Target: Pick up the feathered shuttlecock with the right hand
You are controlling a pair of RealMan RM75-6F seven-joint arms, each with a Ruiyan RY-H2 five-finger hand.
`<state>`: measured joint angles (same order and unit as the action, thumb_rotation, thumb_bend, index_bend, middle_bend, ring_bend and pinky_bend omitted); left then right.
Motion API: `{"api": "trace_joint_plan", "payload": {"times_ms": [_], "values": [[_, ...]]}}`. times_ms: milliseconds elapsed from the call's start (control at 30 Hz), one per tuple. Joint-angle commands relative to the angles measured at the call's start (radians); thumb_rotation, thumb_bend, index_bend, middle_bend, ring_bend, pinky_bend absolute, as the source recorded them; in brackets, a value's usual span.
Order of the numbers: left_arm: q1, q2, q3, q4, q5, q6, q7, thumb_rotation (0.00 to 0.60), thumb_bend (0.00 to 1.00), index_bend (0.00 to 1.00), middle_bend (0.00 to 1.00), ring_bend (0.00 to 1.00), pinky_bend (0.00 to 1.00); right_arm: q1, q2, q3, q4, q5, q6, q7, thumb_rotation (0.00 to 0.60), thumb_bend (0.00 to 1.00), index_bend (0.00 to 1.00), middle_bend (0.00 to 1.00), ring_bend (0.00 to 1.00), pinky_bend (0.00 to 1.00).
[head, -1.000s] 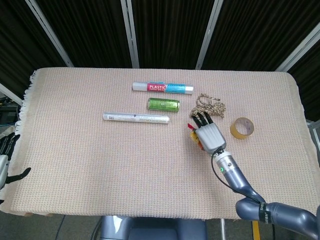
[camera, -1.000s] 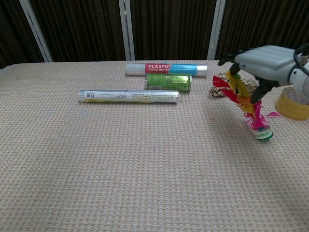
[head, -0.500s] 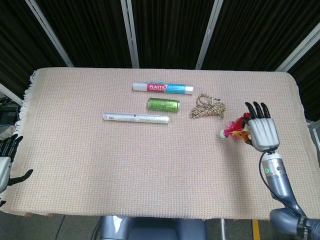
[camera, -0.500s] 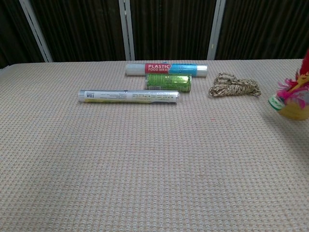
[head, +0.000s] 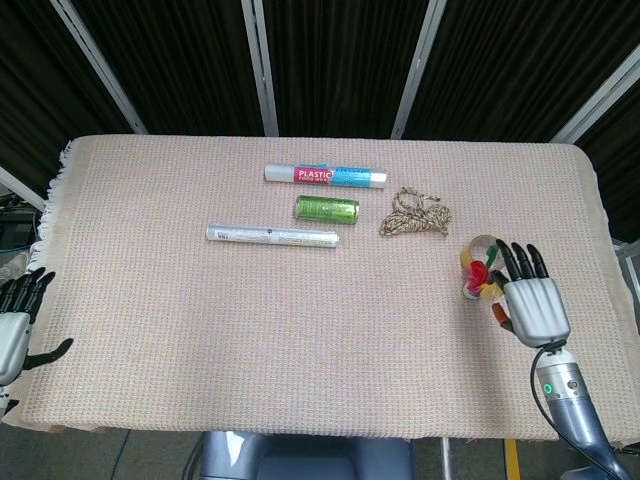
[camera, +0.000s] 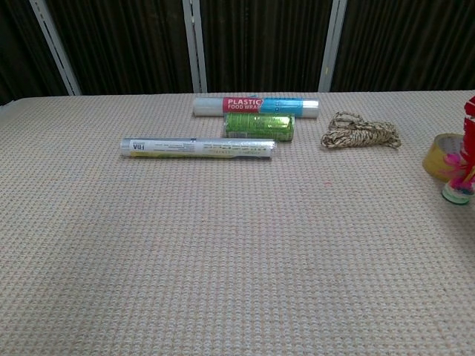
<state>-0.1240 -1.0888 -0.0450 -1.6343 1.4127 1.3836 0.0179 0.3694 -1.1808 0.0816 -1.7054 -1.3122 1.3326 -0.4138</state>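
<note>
Two hands: right hand [head: 534,303] is open beside the shuttlecock at the table's right side; left hand [head: 14,322], fingers apart, holds nothing off the left edge.
Table: beige woven cloth [head: 200,330].
Shuttlecock: red, yellow and pink feathered shuttlecock [head: 479,277], round base down, just beside the tan tape roll [camera: 442,156].
Handling: probably very light; feathers soft and crushable, so a grip low near the firmer base seems safest.

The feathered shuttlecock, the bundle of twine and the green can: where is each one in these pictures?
feathered shuttlecock [head: 477,276], head view, on its red feathers beside the right hand.
bundle of twine [camera: 360,131], chest view, middle of the coil.
green can [head: 327,209], head view, middle of its side.
</note>
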Motion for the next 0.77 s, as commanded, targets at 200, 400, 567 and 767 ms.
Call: {"api": "trace_joint_plan", "payload": {"times_ms": [200,400,567,767], "values": [[0.001,0.004,0.000,0.005,0.003,0.002,-0.015,0.600,0.21,0.00,0.00,0.00,0.00,-0.061,0.054,-0.008,-0.120,-0.067,0.117,-0.041,0.600,0.11,0.07,0.00,0.00,0.00],[0.000,0.002,0.000,0.011,0.010,0.005,-0.024,0.600,0.21,0.00,0.00,0.00,0.00,-0.190,0.135,-0.073,-0.271,-0.139,0.285,-0.126,0.600,0.06,0.00,0.00,0.00,0.00],[0.001,-0.005,0.003,0.018,0.037,0.023,-0.032,0.600,0.21,0.00,0.00,0.00,0.00,-0.284,0.087,-0.129,-0.230,-0.177,0.361,-0.084,0.600,0.06,0.00,0.00,0.00,0.00],[0.007,-0.027,0.009,0.030,0.092,0.069,-0.029,0.600,0.20,0.00,0.00,0.00,0.00,-0.330,-0.012,-0.136,-0.062,-0.161,0.364,0.003,0.600,0.07,0.00,0.00,0.00,0.00]]}}
